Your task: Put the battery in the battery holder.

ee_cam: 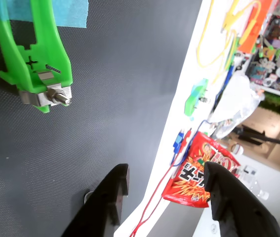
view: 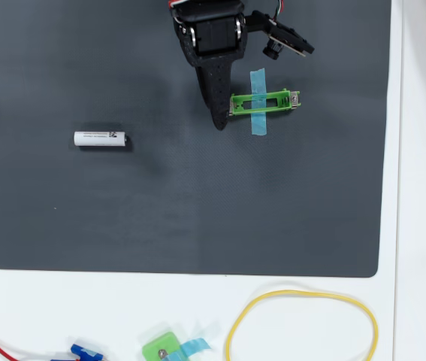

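Note:
The white battery [view: 101, 138] lies on its side on the left part of the dark mat [view: 197, 218] in the overhead view; the wrist view shows only its end, beside the left finger. Right of centre near the mat's top lies the green battery holder [view: 265, 101], empty and crossed by a light-blue tape strip. Its end with a metal contact and screw [ee_cam: 36, 64] fills the wrist view's upper left. My gripper [view: 218, 113] hangs just left of the holder, far right of the battery. In the wrist view the gripper [ee_cam: 167, 190] is open, with nothing between the black fingers.
Below the mat on the white table lie a yellow cable loop [view: 303, 323], a small green piece with blue tape [view: 164, 350], a blue connector [view: 85, 352] and a red wire. A red snack bag [ee_cam: 204, 177] shows beyond the table edge in the wrist view.

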You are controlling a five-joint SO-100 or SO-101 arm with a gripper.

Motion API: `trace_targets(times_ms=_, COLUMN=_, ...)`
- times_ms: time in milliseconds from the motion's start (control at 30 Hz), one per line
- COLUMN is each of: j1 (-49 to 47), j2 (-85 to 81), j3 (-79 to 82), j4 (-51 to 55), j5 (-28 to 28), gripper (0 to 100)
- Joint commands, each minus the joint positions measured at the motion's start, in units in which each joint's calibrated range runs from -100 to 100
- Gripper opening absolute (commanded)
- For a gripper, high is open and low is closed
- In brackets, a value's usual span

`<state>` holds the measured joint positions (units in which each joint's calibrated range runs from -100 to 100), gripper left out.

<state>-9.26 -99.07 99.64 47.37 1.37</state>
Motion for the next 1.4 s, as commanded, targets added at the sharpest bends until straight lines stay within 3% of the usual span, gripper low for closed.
trace_targets(times_ms=0, j1=-0.65, j2=-0.51, j3=0.36, j4=0.18, j5=0.14, gripper=15)
trace_targets(times_ms=1367, j1=0.18, j2=-0.08, j3=-0.87, j4=0.00, j5=-0.23, gripper=15)
